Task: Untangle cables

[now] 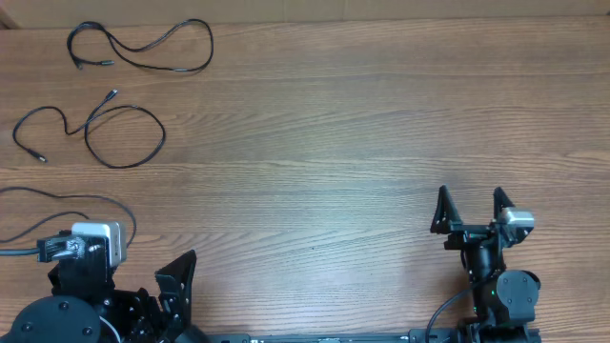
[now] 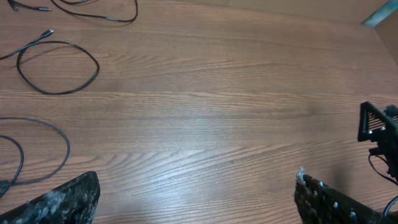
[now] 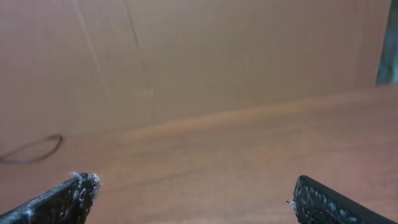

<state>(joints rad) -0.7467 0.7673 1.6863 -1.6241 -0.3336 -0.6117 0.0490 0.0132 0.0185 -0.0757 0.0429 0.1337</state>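
Three thin black cables lie apart on the wooden table at the left. One cable (image 1: 210, 43) is spread out at the far left corner, and the left wrist view (image 2: 135, 9) shows it too. A second cable (image 1: 164, 133) forms a loop below it (image 2: 97, 67). A third cable (image 1: 95, 198) curves beside the left arm (image 2: 67, 148). My left gripper (image 1: 176, 286) (image 2: 196, 180) is open and empty near the front edge. My right gripper (image 1: 470, 205) (image 3: 193, 182) is open and empty at the front right, far from the cables.
The left arm's base (image 1: 67, 305) and white camera block (image 1: 95, 240) sit at the front left. The right arm's base (image 1: 505, 295) is at the front right. A tan wall (image 3: 217, 56) stands behind the table.
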